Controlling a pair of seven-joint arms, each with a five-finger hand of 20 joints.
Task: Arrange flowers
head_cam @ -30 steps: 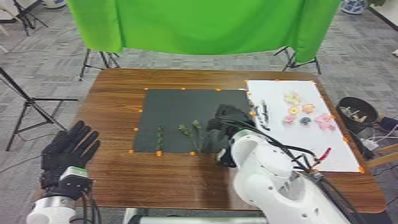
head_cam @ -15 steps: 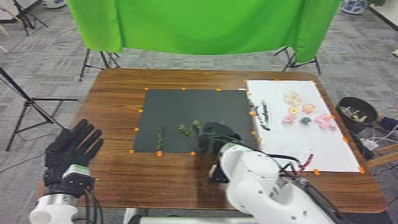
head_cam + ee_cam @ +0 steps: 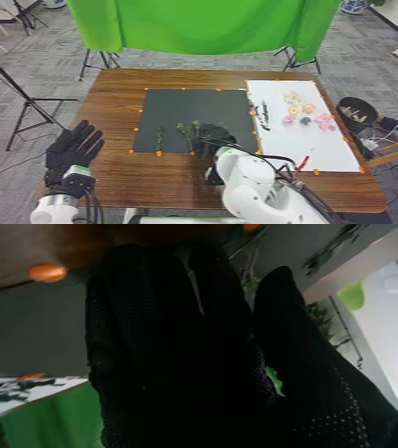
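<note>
Paper, black and flat, lies on the brown wooden table, with white paper right by its 3 o'clock side. The right hand is over the black paper at about 5 o'clock from its middle, near the bottom edge. There is wide room toward 11 and 12 o'clock. Orange dots sit along the paper edges. The left hand is beside the table, down at 8 o'clock, with its fingers partly spread.

One thin green stem lies on the black paper at 9 o'clock from the right hand. Leafy green stems are just beside that hand, between 9 and 10 o'clock. Toward 2 o'clock, on the white paper, are pink flowers, yellow flowers and a pale flower. Long dark sprigs are nearer, at 1 to 2 o'clock.

The head view shows the back of the right hand. The right wrist view shows its fingers long and mostly straight, with the thumb close by. A bright green bit peeks out there. I cannot tell what it is, or if the hand holds anything.
</note>
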